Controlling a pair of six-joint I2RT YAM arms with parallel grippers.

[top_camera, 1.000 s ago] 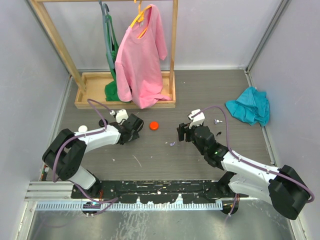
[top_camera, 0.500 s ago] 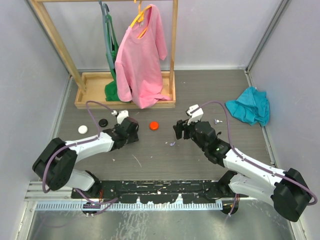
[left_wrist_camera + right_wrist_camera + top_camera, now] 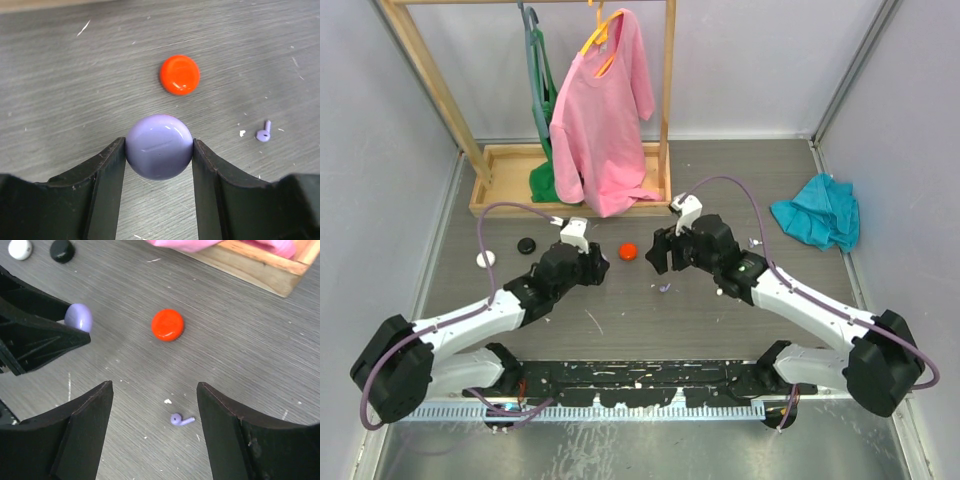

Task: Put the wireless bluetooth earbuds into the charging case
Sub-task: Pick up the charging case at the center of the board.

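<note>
Grasp setup: left fingers clamped on lilac case, lilac earbud loose on desk.
Case is pinched by its round sides and looks closed. Red case lies just beyond it, and the earbud lies flat to the right of both. Right fingers are spread wide above the earbud, holding nothing. Judgement: bring them to the lilac case in the left fingers and close gently on it. Keep the case level.

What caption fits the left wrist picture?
Left hand holds a lilac round case, with a red case and lilac earbud beyond.
</note>
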